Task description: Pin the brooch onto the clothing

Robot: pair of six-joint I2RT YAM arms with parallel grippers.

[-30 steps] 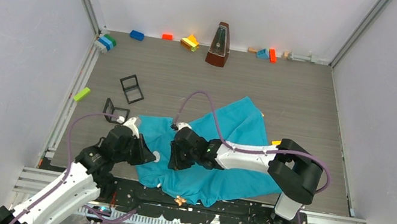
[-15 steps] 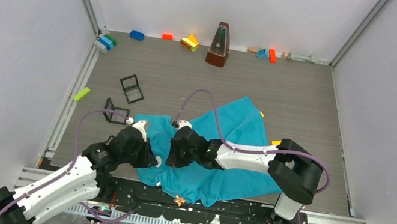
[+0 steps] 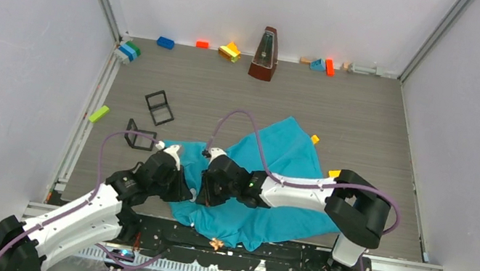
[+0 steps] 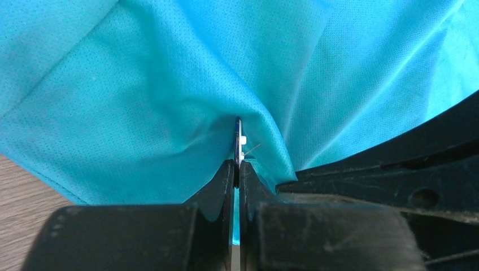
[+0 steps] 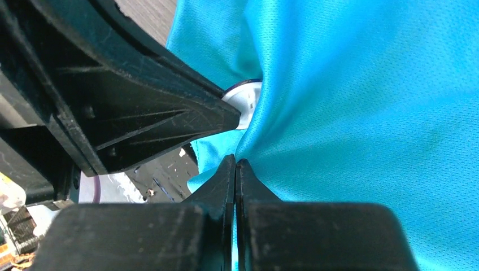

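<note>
The teal T-shirt (image 3: pixel 283 165) lies crumpled in the near middle of the table. My left gripper (image 3: pixel 184 189) is shut on the brooch (image 4: pixel 238 137), a thin white disc seen edge-on, with a fine pin showing beside it, pressed into a fold of the shirt (image 4: pixel 169 84). My right gripper (image 3: pixel 203 192) is shut on a pinch of the shirt fabric (image 5: pixel 350 101), right next to the left gripper. In the right wrist view the brooch's white face (image 5: pixel 247 99) shows between the left fingers (image 5: pixel 141 113) and the fabric. In the top view the brooch is hidden between the two grippers.
A wooden metronome (image 3: pixel 264 54) and several coloured bricks stand along the back wall. Two black frames (image 3: pixel 159 107) and a green brick (image 3: pixel 99 113) lie to the left of the shirt. Small orange pieces (image 3: pixel 315 139) lie at its right edge.
My left gripper has barely moved with the brooch and is beside the right gripper at the shirt's fold. The shirt's left edge has bunched up a little.
</note>
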